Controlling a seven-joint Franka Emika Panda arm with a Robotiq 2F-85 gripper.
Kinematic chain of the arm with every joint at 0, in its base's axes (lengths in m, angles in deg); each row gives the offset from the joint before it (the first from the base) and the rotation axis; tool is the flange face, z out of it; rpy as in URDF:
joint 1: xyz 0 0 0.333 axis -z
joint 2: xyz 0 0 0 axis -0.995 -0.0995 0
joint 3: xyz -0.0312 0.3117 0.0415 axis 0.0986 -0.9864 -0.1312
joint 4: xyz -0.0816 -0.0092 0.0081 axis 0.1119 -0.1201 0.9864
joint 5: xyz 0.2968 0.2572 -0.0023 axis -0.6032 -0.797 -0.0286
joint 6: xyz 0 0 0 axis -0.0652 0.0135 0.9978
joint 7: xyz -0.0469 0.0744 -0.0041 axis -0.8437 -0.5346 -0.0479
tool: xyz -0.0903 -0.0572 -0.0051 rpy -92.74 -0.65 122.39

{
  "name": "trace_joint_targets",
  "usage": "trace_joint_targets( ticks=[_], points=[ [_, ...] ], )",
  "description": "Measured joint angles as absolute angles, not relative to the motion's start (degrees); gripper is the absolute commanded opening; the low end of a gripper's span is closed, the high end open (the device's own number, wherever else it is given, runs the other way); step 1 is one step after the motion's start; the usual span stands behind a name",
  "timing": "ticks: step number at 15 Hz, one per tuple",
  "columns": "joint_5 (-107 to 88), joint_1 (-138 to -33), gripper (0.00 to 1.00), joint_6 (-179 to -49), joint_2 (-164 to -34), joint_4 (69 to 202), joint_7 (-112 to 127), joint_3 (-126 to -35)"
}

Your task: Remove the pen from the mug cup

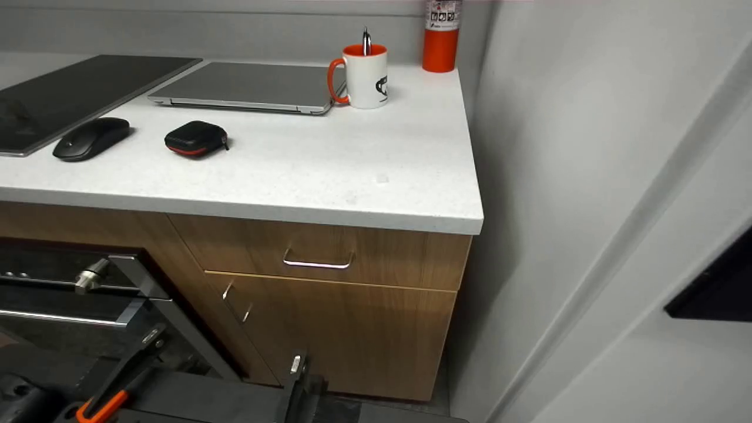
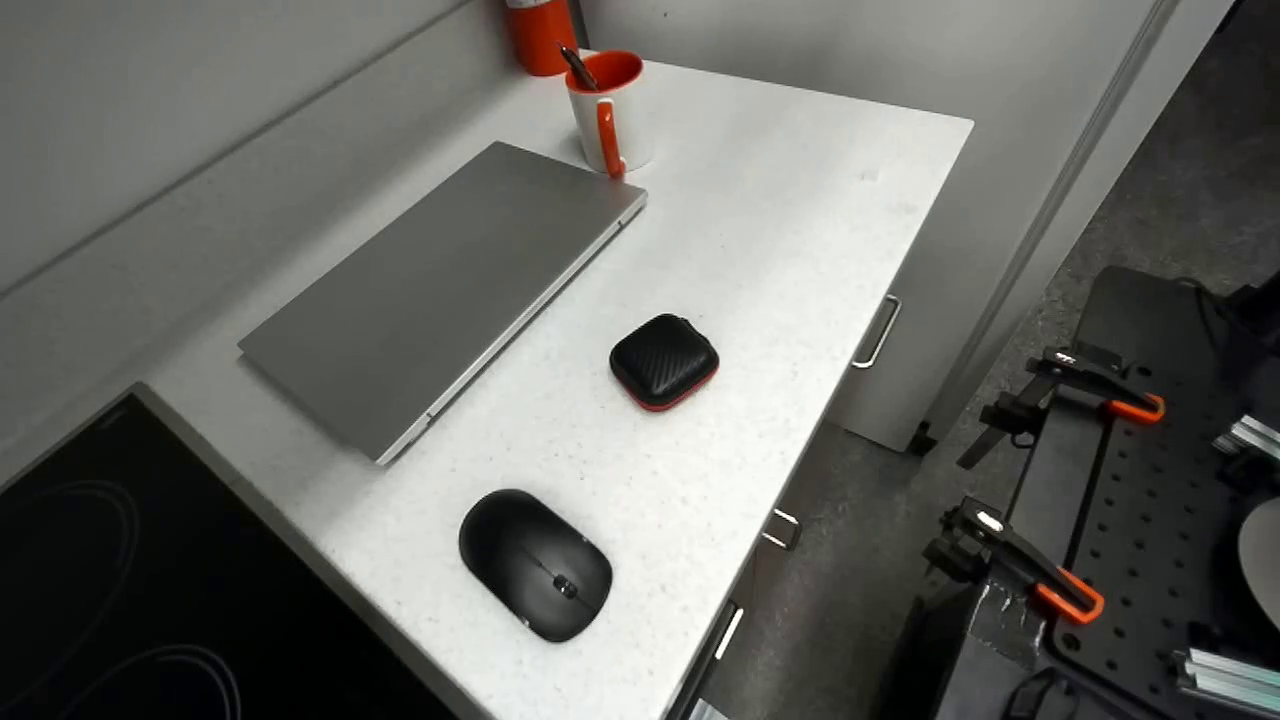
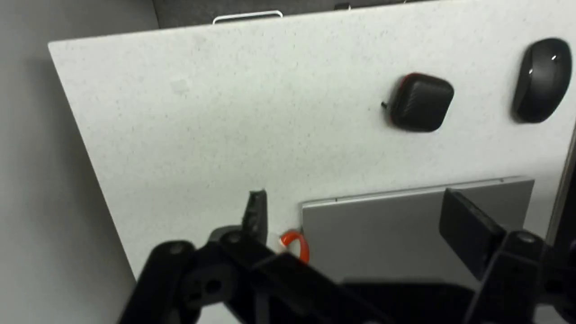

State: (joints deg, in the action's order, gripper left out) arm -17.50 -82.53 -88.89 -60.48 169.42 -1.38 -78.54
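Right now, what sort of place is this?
Most likely a kitchen or kitchenette: a black cooktop sits at the white counter, and an oven shows below. The closed laptop might hint at an office or lab, but that's a guess.

On the speckled white worktop (image 2: 780,230) lie a closed grey laptop (image 2: 440,295), a square black red-trimmed case (image 2: 664,360) and a rounded black computer mouse (image 2: 535,565); a red white-labelled cylinder (image 1: 440,49) stands upright.

The laptop (image 2: 445,300) looks smooth, matt metal; beside the laptop, the mug cup (image 1: 364,81) looks smooth, the pen (image 1: 366,42) shiny; near the laptop, the case (image 2: 664,360) looks textured, the mouse (image 2: 535,565) plastic; lower than the laptop, the drawer (image 1: 385,255) wood-grained
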Motion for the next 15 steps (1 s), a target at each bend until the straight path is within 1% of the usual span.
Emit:
trace_joint_targets(
  ticks=[3, 9, 12, 15],
  points=[
    [-16.7, -82.4, 1.00, -93.7, -64.2, 169.3, -0.2, -79.3],
    [-16.7, -82.3, 1.00, -94.2, -64.6, 168.9, -0.1, -79.3],
    [-16.8, -82.3, 1.00, -100.6, -66.0, 169.1, 2.4, -79.6],
    [-16.8, -82.3, 1.00, -109.6, -70.7, 168.8, 5.8, -79.9]
  ],
)
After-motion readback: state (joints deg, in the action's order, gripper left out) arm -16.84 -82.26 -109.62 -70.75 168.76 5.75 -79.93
